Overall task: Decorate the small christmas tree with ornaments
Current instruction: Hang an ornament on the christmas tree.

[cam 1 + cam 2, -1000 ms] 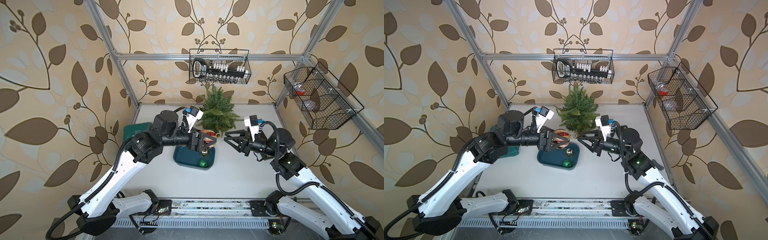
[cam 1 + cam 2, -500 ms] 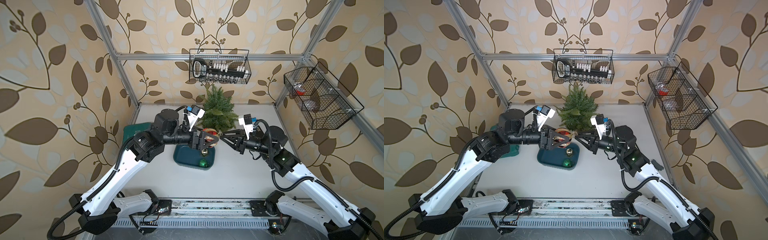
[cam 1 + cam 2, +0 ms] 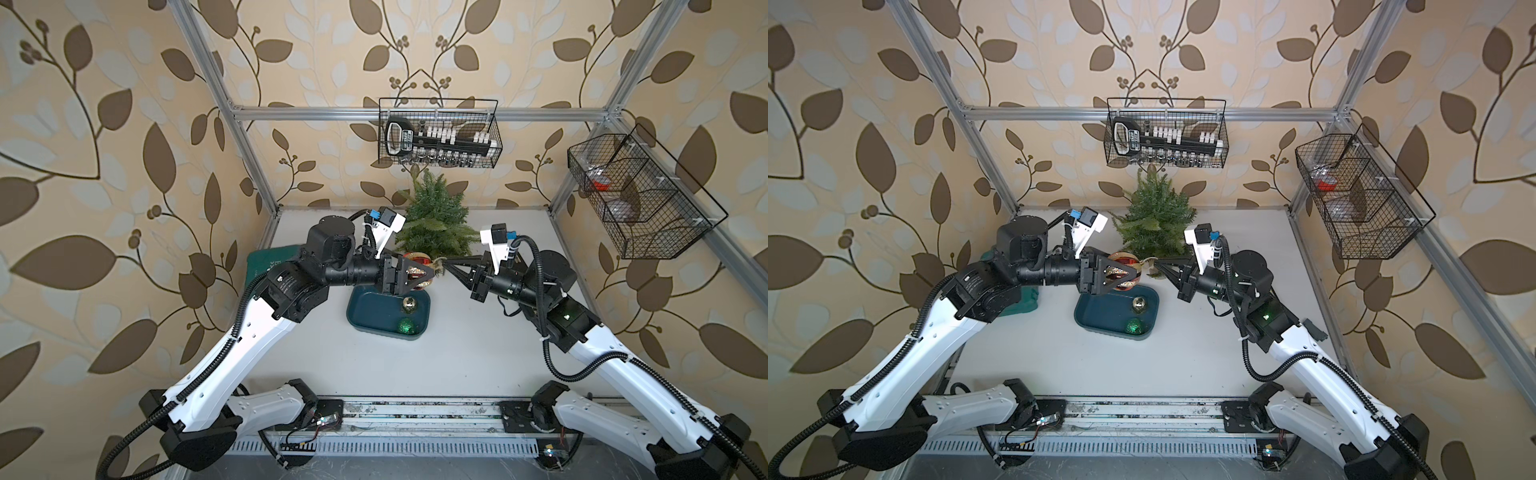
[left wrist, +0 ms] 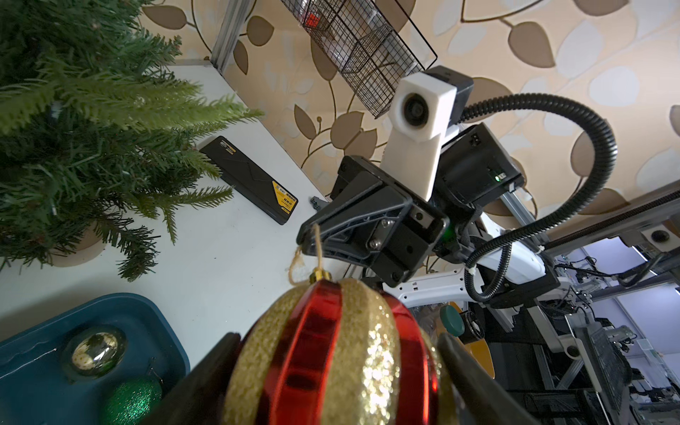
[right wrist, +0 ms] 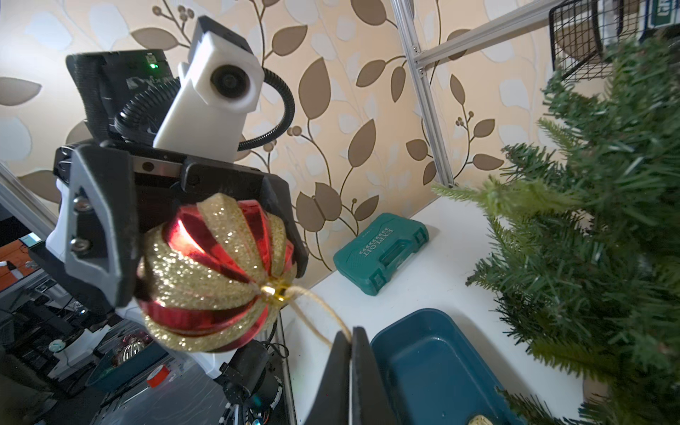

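Note:
The small christmas tree [image 3: 434, 220] [image 3: 1152, 220] stands at the back of the table. Just in front of it my left gripper [image 3: 428, 274] [image 4: 335, 368] is shut on the red-and-gold striped ornament [image 3: 1128, 272] [image 5: 217, 272], held above the tray. My right gripper [image 3: 445, 262] [image 5: 351, 331] faces it from the right. Its jaws are shut on the ornament's twine loop [image 4: 316, 250] [image 5: 320, 316]. A shiny gold ornament [image 3: 409, 304] [image 4: 95, 349] and a green glitter ornament [image 3: 406, 326] [image 4: 132, 401] lie in the dark teal tray [image 3: 365, 311] [image 5: 423, 353].
A teal tool case [image 3: 274, 257] [image 5: 381, 254] lies behind my left arm. A flat black case [image 4: 250, 180] lies to the right of the tree. Wire baskets hang on the back wall [image 3: 440, 133] and the right wall [image 3: 636, 195].
My right gripper has moved left to the striped ornament and shut on its loop. My left gripper has kept its hold and shifted slightly right.

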`<state>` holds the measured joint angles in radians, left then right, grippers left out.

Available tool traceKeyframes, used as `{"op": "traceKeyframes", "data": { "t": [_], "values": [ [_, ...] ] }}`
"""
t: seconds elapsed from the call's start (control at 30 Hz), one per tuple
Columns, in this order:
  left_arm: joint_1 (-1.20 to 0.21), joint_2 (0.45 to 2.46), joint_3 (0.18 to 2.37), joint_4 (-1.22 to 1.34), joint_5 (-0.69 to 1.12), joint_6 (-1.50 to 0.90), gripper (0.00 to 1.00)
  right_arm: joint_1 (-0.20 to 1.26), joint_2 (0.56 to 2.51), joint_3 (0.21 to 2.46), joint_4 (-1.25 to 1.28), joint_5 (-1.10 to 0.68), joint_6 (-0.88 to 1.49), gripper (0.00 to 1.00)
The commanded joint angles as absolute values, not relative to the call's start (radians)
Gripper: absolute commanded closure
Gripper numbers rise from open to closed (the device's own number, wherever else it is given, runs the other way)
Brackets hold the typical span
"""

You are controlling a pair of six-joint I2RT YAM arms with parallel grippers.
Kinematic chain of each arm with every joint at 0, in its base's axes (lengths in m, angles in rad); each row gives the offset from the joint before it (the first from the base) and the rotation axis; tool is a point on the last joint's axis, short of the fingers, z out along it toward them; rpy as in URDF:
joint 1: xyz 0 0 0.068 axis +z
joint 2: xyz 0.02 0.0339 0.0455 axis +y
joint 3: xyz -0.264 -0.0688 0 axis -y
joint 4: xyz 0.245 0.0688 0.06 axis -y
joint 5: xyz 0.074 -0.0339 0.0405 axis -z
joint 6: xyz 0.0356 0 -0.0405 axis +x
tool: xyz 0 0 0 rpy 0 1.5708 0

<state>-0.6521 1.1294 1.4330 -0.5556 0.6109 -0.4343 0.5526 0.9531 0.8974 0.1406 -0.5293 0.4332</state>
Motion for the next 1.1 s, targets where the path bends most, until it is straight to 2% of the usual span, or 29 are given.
{"op": "traceKeyframes", "data": {
  "t": [0.0, 0.4, 0.7, 1.07],
  "values": [
    [-0.633, 1.139, 1.440, -0.477, 0.630, -0.450, 0.33, 0.555, 0.967, 0.962, 0.112, -0.484, 0.405, 1.00],
    [-0.607, 1.205, 1.464, -0.386, 0.599, -0.490, 0.33, 0.521, 1.011, 1.046, 0.045, -0.403, 0.386, 1.00],
    [-0.584, 1.236, 1.480, -0.328, 0.559, -0.516, 0.33, 0.456, 1.064, 1.098, 0.027, -0.428, 0.402, 1.00],
    [-0.571, 1.262, 1.486, -0.285, 0.565, -0.524, 0.33, 0.454, 1.107, 1.127, 0.031, -0.436, 0.397, 1.00]
  ]
}}
